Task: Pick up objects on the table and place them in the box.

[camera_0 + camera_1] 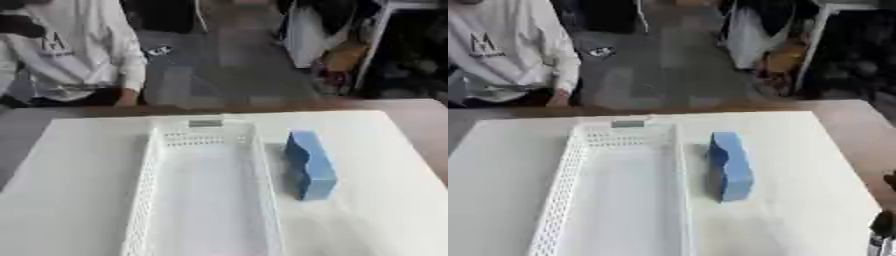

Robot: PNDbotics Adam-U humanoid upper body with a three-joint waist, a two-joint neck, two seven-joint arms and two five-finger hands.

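1. Right eye view shows the blue block point(730, 165) lying on the white surface point(798, 150), just beside the box's point(562, 180) right wall, apart from it by a narrow gap.
2. It lies lengthwise, running parallel to the box, with a slightly wavy near side; the box holds nothing that can be seen.
3. Handling, as a judgement: it looks like foam or a sponge, so probably light and a little soft, likely to give under the fingers rather than slip. Nothing about it looks fragile.
4. Best hold, I'd say: across the narrow width near the middle of its length, thumb on one long side, fingers on the other, so it stays level when lifted.
5. The side facing the box leaves little room, so fingers need care there.
6. Right robot hand point(881, 232): only a dark sliver shows at the lower right corner, well apart from the block; I cannot tell how its fingers stand, and it is not seen holding anything.
7. Left robot hand: only a dark part shows at the upper left edge of the left eye view.
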